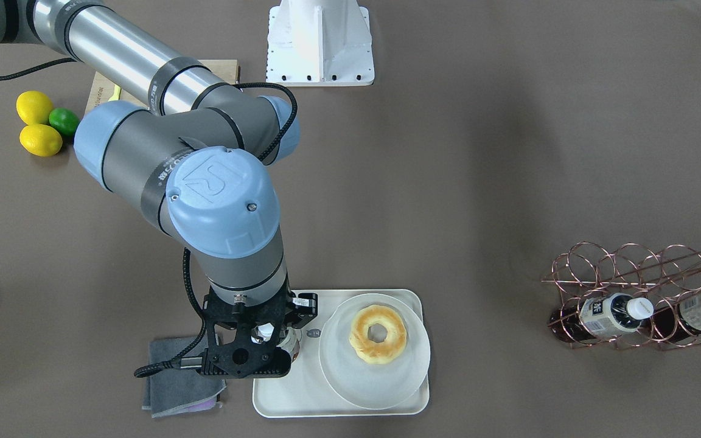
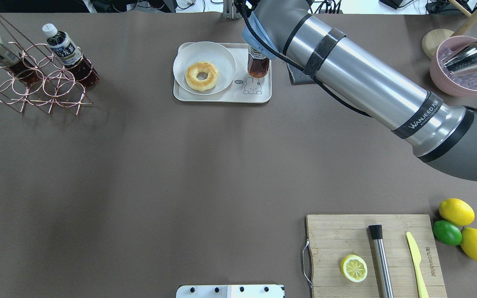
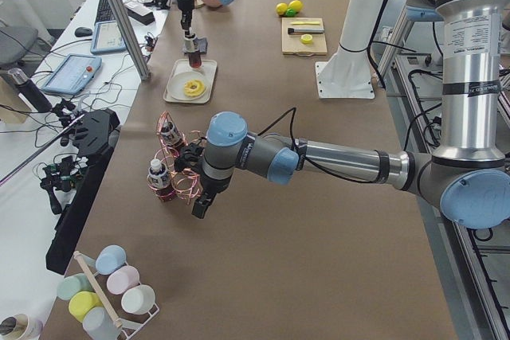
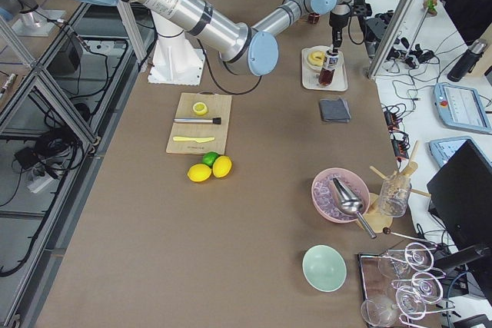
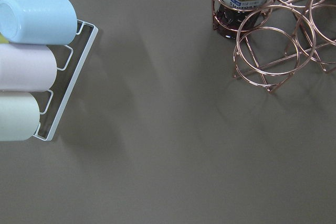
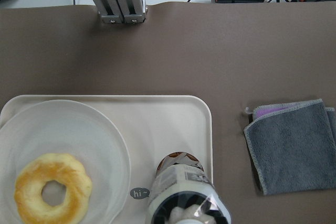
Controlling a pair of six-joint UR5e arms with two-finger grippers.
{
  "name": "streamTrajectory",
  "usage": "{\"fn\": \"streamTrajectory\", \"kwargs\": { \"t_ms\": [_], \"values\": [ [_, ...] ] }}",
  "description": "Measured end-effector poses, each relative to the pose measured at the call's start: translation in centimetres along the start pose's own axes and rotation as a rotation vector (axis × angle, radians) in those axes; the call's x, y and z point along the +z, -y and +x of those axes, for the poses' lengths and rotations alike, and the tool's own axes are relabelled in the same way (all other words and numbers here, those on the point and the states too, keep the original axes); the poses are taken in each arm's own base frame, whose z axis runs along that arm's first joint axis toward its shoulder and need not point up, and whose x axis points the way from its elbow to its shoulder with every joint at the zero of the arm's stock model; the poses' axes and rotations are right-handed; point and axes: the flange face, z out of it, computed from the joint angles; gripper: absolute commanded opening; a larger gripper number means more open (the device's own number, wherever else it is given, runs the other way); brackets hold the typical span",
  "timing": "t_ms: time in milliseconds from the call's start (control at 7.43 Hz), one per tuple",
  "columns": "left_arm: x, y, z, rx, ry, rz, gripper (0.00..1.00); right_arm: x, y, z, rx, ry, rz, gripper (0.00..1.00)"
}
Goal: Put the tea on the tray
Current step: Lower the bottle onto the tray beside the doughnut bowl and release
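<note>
Got a wooden cutting board (image 2: 329,236) here, half lemon (image 2: 354,268), steel bar (image 2: 380,260) and yellow knife (image 2: 416,260) on it, two whole lemons (image 2: 456,211) plus a lime (image 2: 447,232) just beside it.

1. The tray (image 2: 222,98) lies at the far middle of the surface (image 2: 160,165).
2. A plate (image 2: 222,58) holding a doughnut (image 2: 201,76) fills its left part. The tea bottle (image 2: 258,66) is upright at its right part, just beside the plate.
3. A folded cloth (image 6: 294,145) lies just right of the tray.
4. A wire rack (image 2: 35,89) holding two bottles (image 2: 66,49) stands far left.
5. A cutting board (image 2: 333,236) lies near right, carrying a lemon half (image 2: 354,268), a bar tool (image 2: 380,260) and a knife (image 2: 416,260).
6. Two lemons (image 2: 456,212) and a lime (image 2: 447,232) lie just right of the board.
</note>
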Motion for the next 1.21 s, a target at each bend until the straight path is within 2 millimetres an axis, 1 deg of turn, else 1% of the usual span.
{"fn": "streamTrajectory", "kwargs": {
  "t_ms": [269, 404, 942, 1077, 1212],
  "values": [
    [0.3, 0.4, -0.2, -0.001, 0.0, -0.002, 0.98, 0.7, -0.4, -0.5, -0.012, 0.007, 0.004, 0.0],
    [0.5, 0.8, -0.4, -0.002, 0.0, -0.003, 0.98, 1.0, -0.5, -0.7, -0.016, 0.009, 0.006, 0.99],
    [0.5, 1.5, -0.5, 0.001, 0.0, 0.001, 0.98, 0.7, -0.8, -1.1, -0.025, 0.017, 0.013, 1.0],
    [0.5, 1.5, -0.6, 0.0, 0.0, 0.0, 0.98, -0.2, -1.1, -1.4, -0.027, 0.029, 0.017, 1.0],
    [0.5, 1.5, -0.6, 0.0, 0.0, 0.0, 0.98, -2.0, -1.8, -1.2, -0.025, 0.038, 0.012, 1.0]
  ]
}}
